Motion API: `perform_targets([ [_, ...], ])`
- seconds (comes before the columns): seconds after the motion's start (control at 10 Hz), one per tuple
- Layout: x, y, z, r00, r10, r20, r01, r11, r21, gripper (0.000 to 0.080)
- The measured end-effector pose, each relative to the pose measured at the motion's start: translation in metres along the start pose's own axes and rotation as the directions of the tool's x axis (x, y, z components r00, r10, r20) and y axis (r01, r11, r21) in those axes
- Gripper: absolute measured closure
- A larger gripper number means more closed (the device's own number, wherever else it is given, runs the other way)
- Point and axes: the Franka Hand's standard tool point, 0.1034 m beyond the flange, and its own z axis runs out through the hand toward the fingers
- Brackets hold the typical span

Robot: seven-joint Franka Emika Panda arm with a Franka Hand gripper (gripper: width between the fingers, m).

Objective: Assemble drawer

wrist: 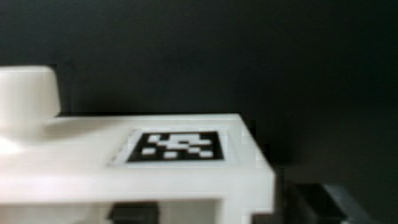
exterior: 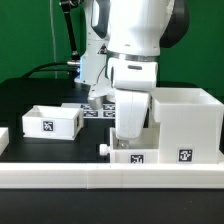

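Observation:
The drawer's large hollow cube housing [exterior: 186, 122] stands at the exterior view's right. One small open-top tray [exterior: 52, 122] sits at the left. A second tray [exterior: 132, 155], with a round knob [exterior: 104, 147], lies against the border wall beside the housing. My gripper [exterior: 128, 138] is down on this second tray. In the wrist view its tagged white face [wrist: 178, 147] and knob [wrist: 27, 95] show at the lower left. My gripper [wrist: 231, 208] straddles the tray's wall, with dark fingertips [wrist: 329, 200] on either side. The jaws stand apart and small gaps show.
The long low white border wall [exterior: 100, 178] runs along the front. The marker board [exterior: 95, 110] lies behind the arm on the black table. A black cable [exterior: 45, 68] trails at the back left.

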Motion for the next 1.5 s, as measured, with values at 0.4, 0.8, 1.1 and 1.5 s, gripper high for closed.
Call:
perform_targets([
  [0.4,-0.013,0.002,-0.036,1.000,0.015,0.023,-0.016,0.999,0.034,0.0154],
  [0.8,-0.061,0.007,-0.055,0.999,0.022,0.041,-0.024,0.999,0.033,0.0151],
  [1.1,-0.071,0.006,-0.049,1.000,-0.010,0.023,0.009,0.999,0.043,0.0151],
  [1.5,-0.074,0.005,-0.006,0.992,-0.058,-0.116,0.065,0.996,0.058,0.0151],
])
